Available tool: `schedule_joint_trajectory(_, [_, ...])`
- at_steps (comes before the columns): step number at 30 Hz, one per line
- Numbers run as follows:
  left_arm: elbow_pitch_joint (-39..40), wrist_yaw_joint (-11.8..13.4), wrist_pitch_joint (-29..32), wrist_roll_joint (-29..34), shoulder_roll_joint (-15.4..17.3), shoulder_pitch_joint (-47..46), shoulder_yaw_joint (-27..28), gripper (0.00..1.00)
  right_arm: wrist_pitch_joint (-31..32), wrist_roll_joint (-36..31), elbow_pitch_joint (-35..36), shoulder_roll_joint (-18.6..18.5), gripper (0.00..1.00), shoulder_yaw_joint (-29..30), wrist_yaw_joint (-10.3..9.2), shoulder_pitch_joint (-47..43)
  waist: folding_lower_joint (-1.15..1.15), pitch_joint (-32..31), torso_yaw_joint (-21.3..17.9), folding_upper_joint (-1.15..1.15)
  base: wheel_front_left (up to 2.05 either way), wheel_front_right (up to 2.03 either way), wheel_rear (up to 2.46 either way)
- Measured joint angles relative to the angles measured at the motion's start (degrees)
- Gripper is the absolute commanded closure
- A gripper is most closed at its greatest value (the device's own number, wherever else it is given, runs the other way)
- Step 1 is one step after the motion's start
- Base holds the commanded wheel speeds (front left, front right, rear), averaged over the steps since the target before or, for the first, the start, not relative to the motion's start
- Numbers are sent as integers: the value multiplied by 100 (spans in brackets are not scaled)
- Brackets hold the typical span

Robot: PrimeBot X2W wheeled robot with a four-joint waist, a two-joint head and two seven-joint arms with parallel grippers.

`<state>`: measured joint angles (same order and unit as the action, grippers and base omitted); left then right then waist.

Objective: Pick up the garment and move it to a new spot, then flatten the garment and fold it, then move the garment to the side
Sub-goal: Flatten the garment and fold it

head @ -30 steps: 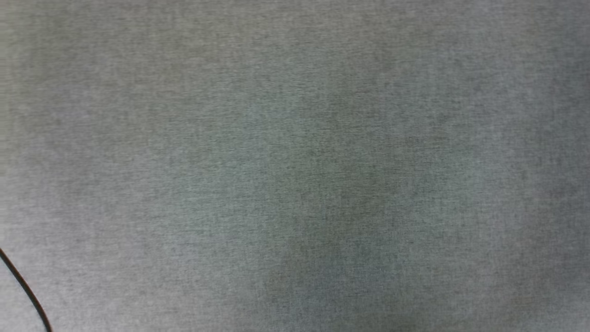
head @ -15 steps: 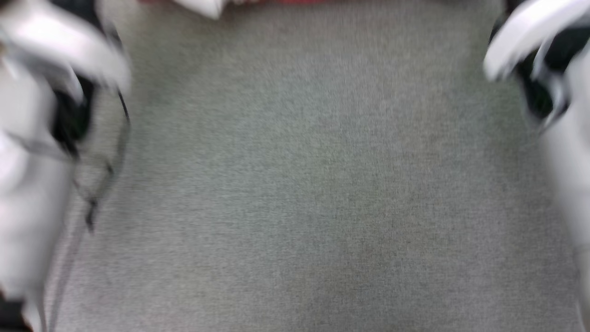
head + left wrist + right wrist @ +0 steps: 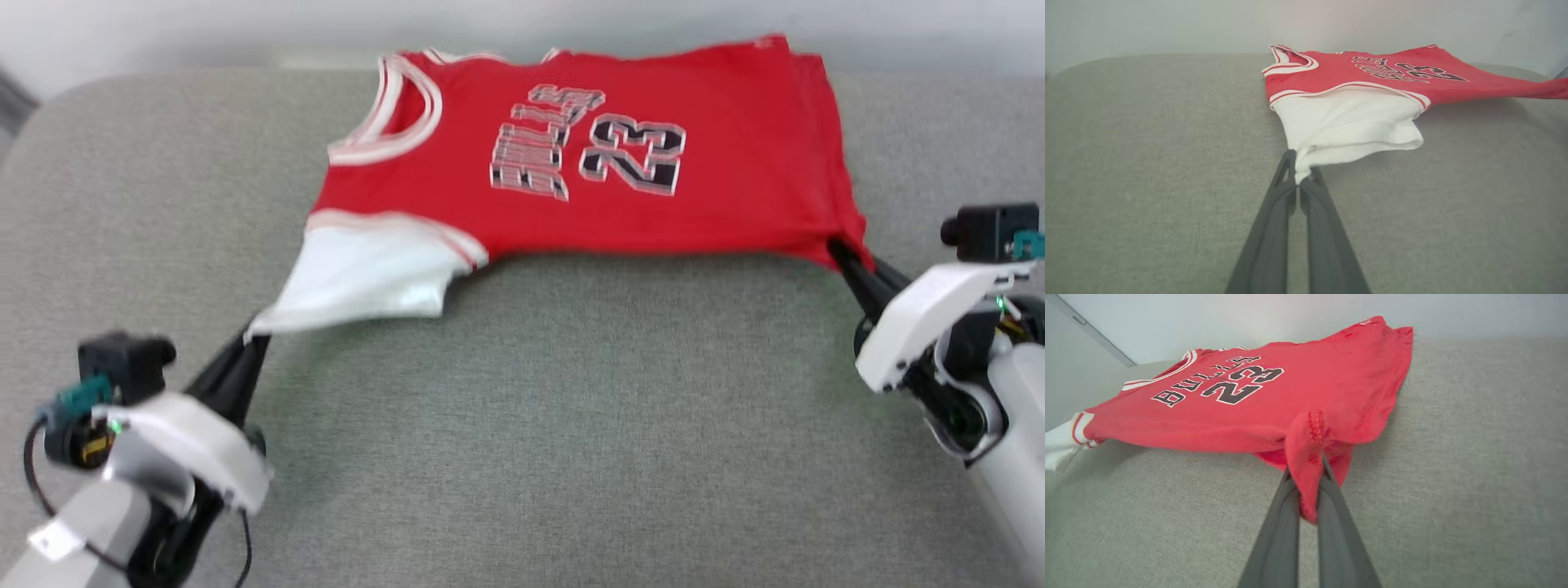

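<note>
so the left gripper (image 3: 255, 336) has its fingers (image 3: 1269, 232) pinched shut on the edge of the white sleeve (image 3: 359, 278), and the right gripper (image 3: 839, 251) is clamped the same way on a bunched red hem corner (image 3: 1306, 457). the garment (image 3: 735, 163) is stretched sideways between them over the far part of the grey cushion (image 3: 571, 425), near edge lifted a bit. the front reads "BULLS" above a black "23" (image 3: 1237, 386) outlined in white
</note>
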<state>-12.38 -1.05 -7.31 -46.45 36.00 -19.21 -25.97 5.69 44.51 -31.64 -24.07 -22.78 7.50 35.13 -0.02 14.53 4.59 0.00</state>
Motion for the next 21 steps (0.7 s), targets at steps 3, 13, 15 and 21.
schedule_joint_trajectory(3, [497,113,177,-120,260,610,-9,100,21,145,105,-134,100,-63,0,-278,0,-231,48,0,0,0,0])
schedule_joint_trajectory(13, [2017,561,950,-512,846,2137,-229,100,158,637,641,-616,100,-220,1,-1374,0,-855,126,0,0,0,0])
schedule_joint_trajectory(15, [2223,605,1114,-623,934,2415,-305,100,256,754,783,-750,100,-210,0,-1633,0,-960,120,0,0,0,0])
schedule_joint_trajectory(21, [2679,686,1463,-959,1124,3089,-502,100,601,1071,1229,-1100,100,-154,0,-2413,0,-1223,46,0,0,0,0])
